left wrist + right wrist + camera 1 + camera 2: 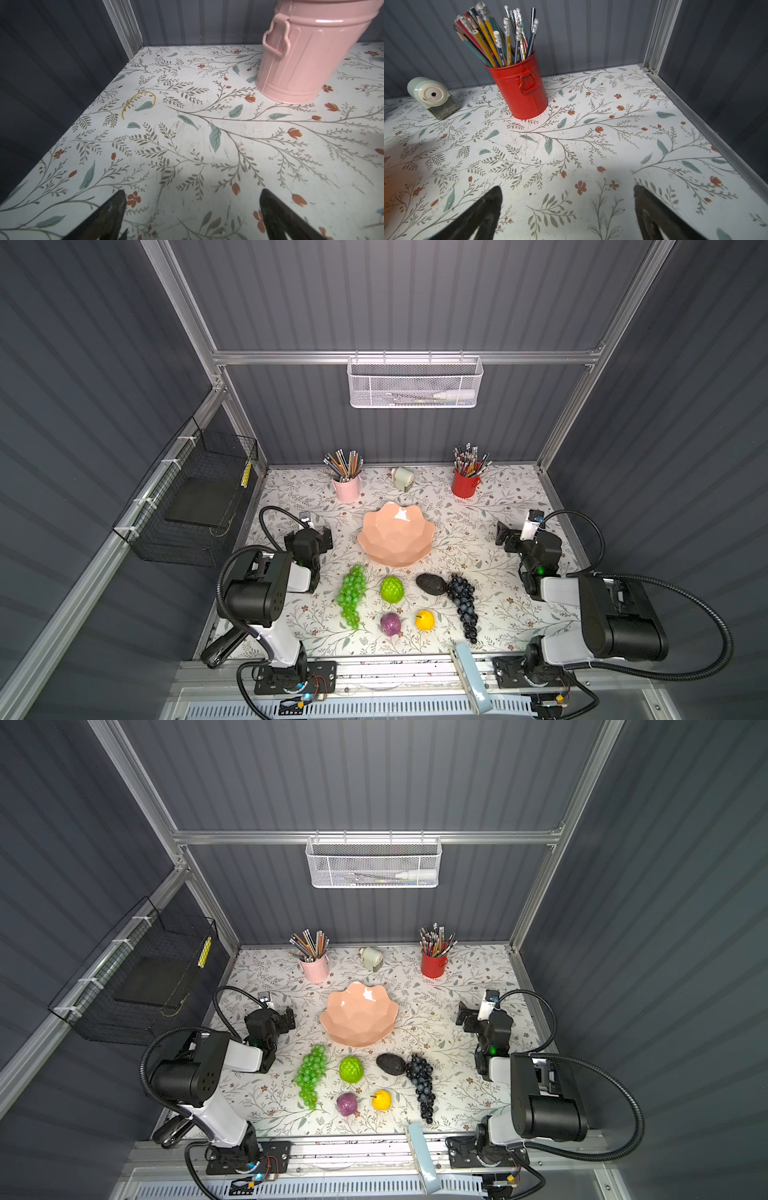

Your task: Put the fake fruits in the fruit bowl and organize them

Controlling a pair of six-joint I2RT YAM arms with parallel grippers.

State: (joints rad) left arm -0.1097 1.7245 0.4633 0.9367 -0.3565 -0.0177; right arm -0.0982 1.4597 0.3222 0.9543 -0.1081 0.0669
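I count nothing done: fruit bowl [396, 535] empty, six fake fruits [392, 589] on table [519, 614]. Left gripper [193, 192], right gripper [566, 187] spread wide, empty.

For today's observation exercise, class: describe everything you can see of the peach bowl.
The bowl is glossy peach-pink, looking ceramic or plastic, with faceted sides and a scalloped, petal-like rim. It stands upright and empty near the middle of the floral table, touching nothing else; the fruits lie just in front, none touching it.
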